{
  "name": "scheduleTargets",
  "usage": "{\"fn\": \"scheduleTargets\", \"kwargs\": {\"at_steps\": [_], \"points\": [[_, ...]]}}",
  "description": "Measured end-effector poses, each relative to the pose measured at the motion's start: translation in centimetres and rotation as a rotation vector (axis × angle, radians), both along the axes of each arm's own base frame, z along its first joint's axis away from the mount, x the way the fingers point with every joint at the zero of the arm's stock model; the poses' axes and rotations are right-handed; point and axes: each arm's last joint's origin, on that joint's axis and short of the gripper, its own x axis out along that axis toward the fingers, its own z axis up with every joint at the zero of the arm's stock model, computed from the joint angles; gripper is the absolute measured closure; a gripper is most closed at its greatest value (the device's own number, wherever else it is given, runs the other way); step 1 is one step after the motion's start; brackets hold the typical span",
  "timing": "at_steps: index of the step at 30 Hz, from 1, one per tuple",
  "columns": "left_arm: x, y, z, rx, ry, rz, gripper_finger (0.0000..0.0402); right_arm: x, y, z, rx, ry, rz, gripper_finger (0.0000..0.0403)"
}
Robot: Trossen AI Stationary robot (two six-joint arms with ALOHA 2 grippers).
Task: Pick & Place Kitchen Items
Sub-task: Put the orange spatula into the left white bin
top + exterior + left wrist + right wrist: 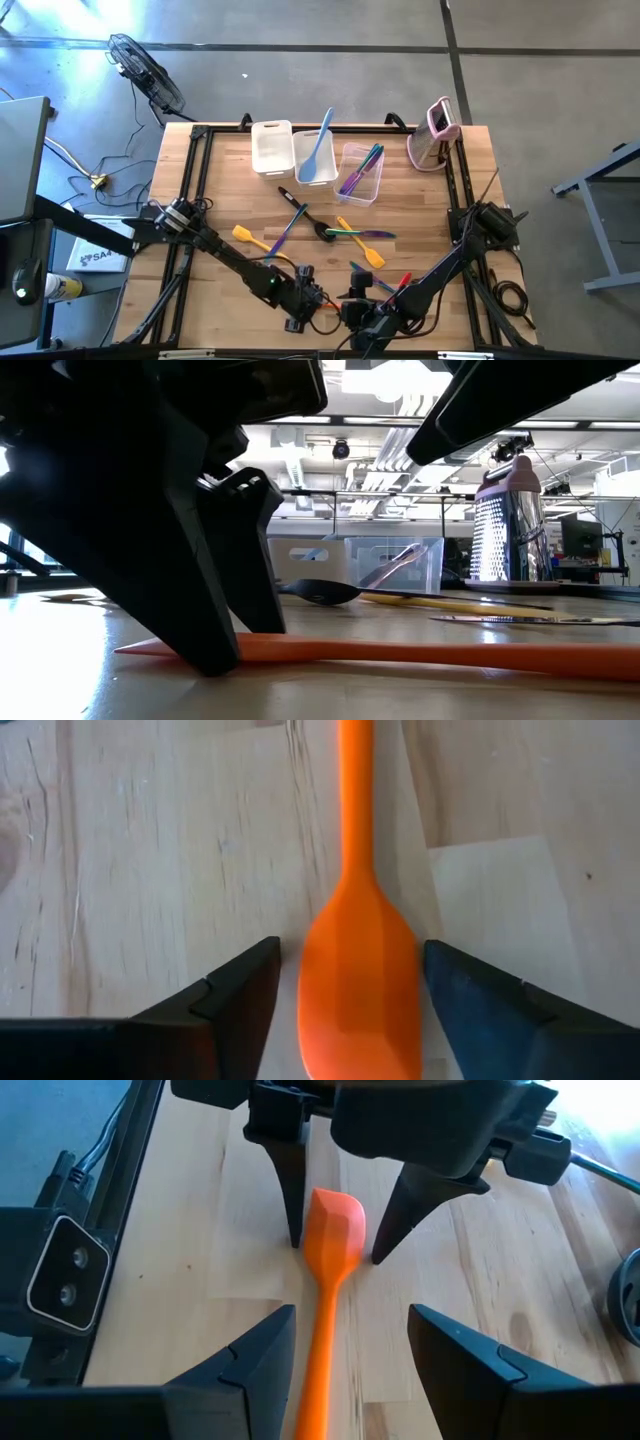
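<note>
Finds the orange spatula point(358, 970) flat on the table point(225, 190) at the near edge, about midway across, blade toward the left arm and handle running off toward the right. Shows the left gripper point(350, 1020) standing tip-down over that blade, fingers point(235, 995) spread with a sliver of bare wood on each side, so bracketing the blade rather than pinching it; placed so, most likely, to close across the blade's width and lift. Shows the right gripper point(355, 1355) facing it just beside, fingers likewise spread and the handle lying on the table below them untouched, perhaps waiting or steadying, though cannot say which. Leaves little room here: two wrists nearly nose to nose over one slim utensil, so a risk of bumping on any lift. Farther back, has a black spoon point(320, 593) and yellow utensils point(360, 245) scattered mid-table, well apart from the grasp. At the far edge, lines up three tubs: a white tub point(271, 147), a middle tub point(303, 165) with a light blue spatula point(320, 150) leaning out, and a clear tub point(350, 190) with purple and teal handles. Beside these, stands a metal grater point(505, 525) upright. Puts the scattered utensils between the spatula and the tubs.
</note>
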Motion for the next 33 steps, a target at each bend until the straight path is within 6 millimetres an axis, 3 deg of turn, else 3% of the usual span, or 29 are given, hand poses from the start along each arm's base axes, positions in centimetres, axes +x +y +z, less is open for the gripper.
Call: {"fn": "scheduleTargets", "kwargs": {"at_steps": [16,33], "points": [[0.13,-0.05,-0.35,-0.005,0.001,-0.005,0.0248,-0.02,0.02,-0.01,0.006,0.002,-0.002,0.0215],[0.14,-0.14,-0.94,-0.020,0.027,-0.020,0.0255,-0.05,0.01,-0.03,0.004,0.005,-0.001,0.0215]]}}
